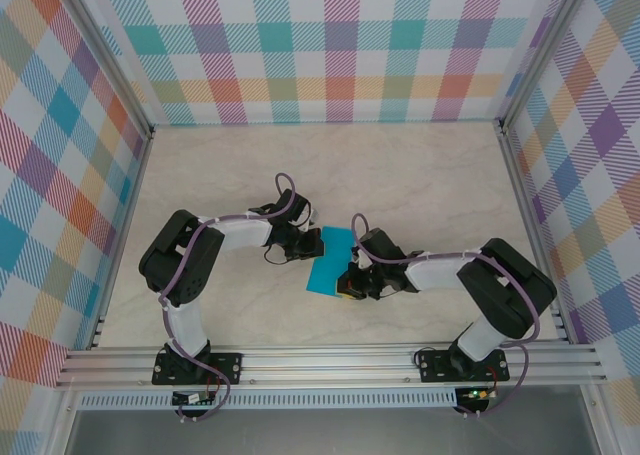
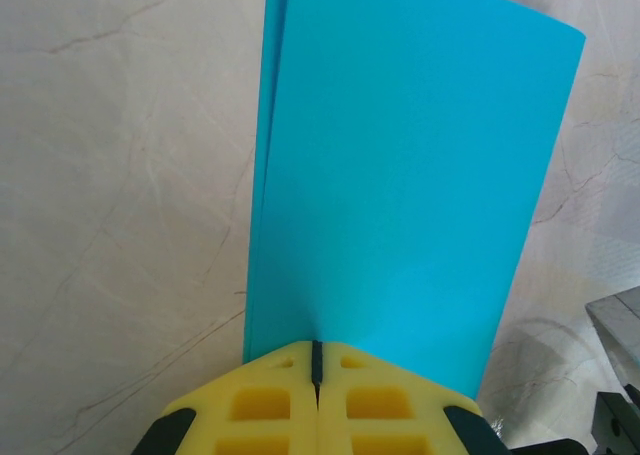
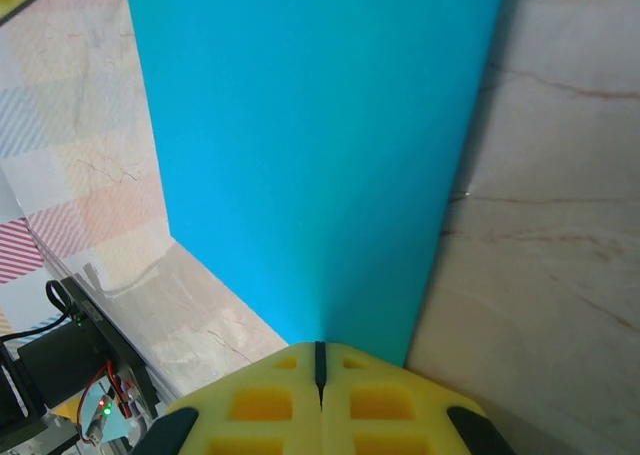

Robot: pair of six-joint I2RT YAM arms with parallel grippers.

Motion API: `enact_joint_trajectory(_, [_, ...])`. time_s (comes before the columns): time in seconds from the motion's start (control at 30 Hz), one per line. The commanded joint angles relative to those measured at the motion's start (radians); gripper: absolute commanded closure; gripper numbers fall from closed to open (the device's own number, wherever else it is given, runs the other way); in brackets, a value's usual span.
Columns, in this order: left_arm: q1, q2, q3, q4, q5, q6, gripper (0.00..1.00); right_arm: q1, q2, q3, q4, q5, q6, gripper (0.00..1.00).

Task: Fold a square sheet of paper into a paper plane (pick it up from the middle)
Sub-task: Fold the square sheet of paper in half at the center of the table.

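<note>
Square sheet of paper (image 1: 331,261) sits between left gripper (image 1: 311,243) and right gripper (image 1: 351,282)

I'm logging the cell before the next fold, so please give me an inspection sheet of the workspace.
Surface: pale marbled table.
Job's things: teal sheet of paper, folded over, two layers showing along one edge.
Clutter: nothing seen.
Pincers: left pincer shut on one end of the paper; right pincer shut on the other end.
Cables: purple cables run along both arms, looping near the wrists.
Surroundings: checked walls; metal rail at the near edge.
</note>
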Motion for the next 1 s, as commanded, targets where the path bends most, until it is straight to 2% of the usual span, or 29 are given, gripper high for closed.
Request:
enact_joint_trajectory(0.0, [-0.011, 0.027, -0.048, -0.141, -0.068, 0.017, 1.00, 0.005, -0.043, 0.043, -0.026, 0.005, -0.023, 0.95])
enact_joint_trajectory(0.13, [-0.011, 0.025, -0.049, -0.139, -0.069, 0.017, 1.00, 0.006, -0.048, 0.019, -0.044, 0.034, -0.036, 0.94])
enact_joint_trajectory(0.33, [-0.011, 0.036, -0.039, -0.143, -0.064, 0.017, 1.00, 0.006, 0.025, -0.018, 0.022, -0.034, -0.022, 0.95])
enact_joint_trajectory(0.53, [-0.011, 0.035, -0.039, -0.148, -0.070, 0.020, 1.00, 0.007, -0.011, -0.021, -0.050, -0.003, -0.041, 0.94])
enact_joint_trajectory(0.67, [-0.011, 0.041, -0.038, -0.148, -0.070, 0.019, 1.00, 0.001, -0.070, 0.039, -0.140, 0.041, -0.085, 0.93])
enact_joint_trajectory(0.8, [-0.011, 0.040, -0.040, -0.146, -0.068, 0.020, 1.00, -0.053, -0.096, 0.094, -0.140, 0.051, -0.117, 0.91])
enact_joint_trajectory(0.97, [-0.011, 0.043, -0.039, -0.147, -0.068, 0.020, 1.00, -0.109, -0.046, 0.124, -0.062, 0.010, -0.128, 0.92])
